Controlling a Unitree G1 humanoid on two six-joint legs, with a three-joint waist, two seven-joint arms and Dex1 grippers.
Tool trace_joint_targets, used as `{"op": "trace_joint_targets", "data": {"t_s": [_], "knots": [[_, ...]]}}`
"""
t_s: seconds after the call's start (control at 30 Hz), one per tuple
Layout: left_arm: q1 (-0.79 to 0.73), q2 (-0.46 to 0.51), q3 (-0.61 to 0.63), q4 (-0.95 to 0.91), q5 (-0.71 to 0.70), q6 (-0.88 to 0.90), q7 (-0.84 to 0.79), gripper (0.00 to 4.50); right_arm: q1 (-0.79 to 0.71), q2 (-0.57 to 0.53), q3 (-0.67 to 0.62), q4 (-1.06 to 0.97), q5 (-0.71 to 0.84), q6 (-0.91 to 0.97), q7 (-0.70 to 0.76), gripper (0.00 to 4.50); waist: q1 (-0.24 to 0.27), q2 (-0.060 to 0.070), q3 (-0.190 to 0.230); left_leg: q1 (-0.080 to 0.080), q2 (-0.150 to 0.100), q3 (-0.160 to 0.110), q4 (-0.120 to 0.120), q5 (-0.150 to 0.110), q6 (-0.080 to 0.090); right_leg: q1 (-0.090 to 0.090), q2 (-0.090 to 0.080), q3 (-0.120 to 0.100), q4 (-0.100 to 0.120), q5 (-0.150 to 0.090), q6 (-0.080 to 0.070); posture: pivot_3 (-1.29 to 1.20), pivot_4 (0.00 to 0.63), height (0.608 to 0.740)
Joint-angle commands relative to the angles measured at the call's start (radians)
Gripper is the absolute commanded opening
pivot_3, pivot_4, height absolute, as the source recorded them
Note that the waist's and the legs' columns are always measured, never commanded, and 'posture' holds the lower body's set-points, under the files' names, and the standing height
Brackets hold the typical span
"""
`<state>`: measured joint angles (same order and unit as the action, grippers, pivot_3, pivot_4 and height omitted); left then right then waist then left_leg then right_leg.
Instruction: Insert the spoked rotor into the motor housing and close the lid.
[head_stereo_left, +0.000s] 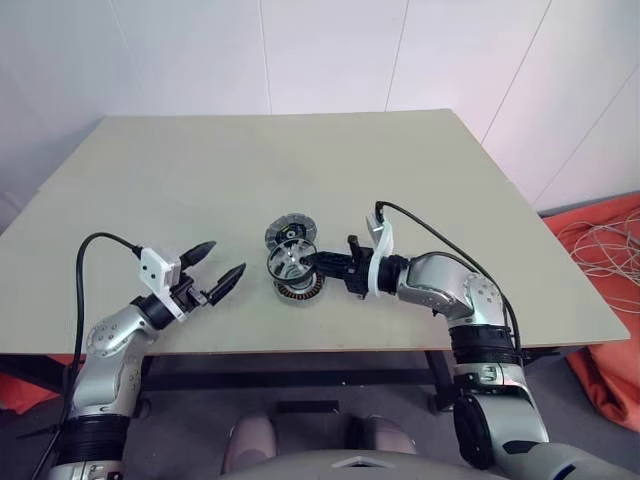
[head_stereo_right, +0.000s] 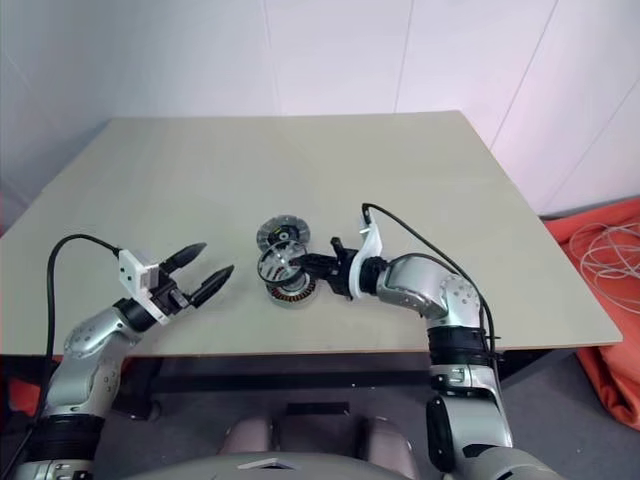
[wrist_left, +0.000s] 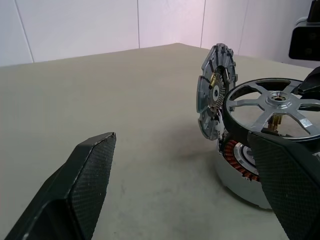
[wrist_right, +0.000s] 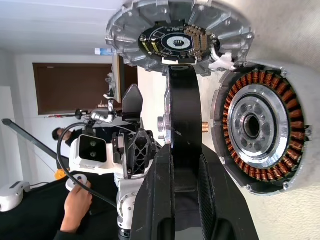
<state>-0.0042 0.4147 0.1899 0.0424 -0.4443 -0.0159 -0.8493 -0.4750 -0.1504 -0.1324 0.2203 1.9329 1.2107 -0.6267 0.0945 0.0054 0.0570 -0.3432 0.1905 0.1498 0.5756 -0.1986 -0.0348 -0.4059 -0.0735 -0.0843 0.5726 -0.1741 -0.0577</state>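
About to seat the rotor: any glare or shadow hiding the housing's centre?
Right wrist view: the motor housing hub shines but its bore and windings read clearly. Left wrist view: the spoked rotor and the left hand's finger cover most of it.

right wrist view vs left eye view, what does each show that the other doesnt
Right wrist view alone: a person's hand holding a controller, in the room behind the left gripper, plus the housing's copper windings face-on.

Left eye view alone: the whole table, the orange cloth and the white cable on the floor.

Both: the right gripper shut on the spoked rotor, held above the motor housing, with the lid tilted up beside the housing.
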Motion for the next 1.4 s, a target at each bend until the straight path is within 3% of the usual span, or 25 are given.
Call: {"op": "trace_joint_targets", "data": {"t_s": [0.03, 1.4], "knots": [[-0.006, 0.018, 0.024, -0.042, -0.010, -0.013, 0.003, 4.50, -0.005, 0.007, 0.008, -0.028, 0.039, -0.005, 0.013, 0.31, 0.000, 0.000, 0.000, 0.000, 0.000, 0.000, 0.000, 0.000, 0.000, 0.000, 0.000, 0.000, 0.000, 0.000, 0.000, 0.00, 0.000, 0.740], [-0.021, 0.036, 0.025, -0.040, -0.014, -0.006, 0.003, 4.50, 0.014, -0.052, 0.073, 0.042, -0.008, -0.081, 0.096, 0.31, 0.000, -0.001, -0.001, -0.002, 0.000, 0.000, 0.000, 0.000, 0.000, 0.000, 0.000, 0.000, 0.000, 0.000, 0.000, 0.00, 0.000, 0.740]]}}
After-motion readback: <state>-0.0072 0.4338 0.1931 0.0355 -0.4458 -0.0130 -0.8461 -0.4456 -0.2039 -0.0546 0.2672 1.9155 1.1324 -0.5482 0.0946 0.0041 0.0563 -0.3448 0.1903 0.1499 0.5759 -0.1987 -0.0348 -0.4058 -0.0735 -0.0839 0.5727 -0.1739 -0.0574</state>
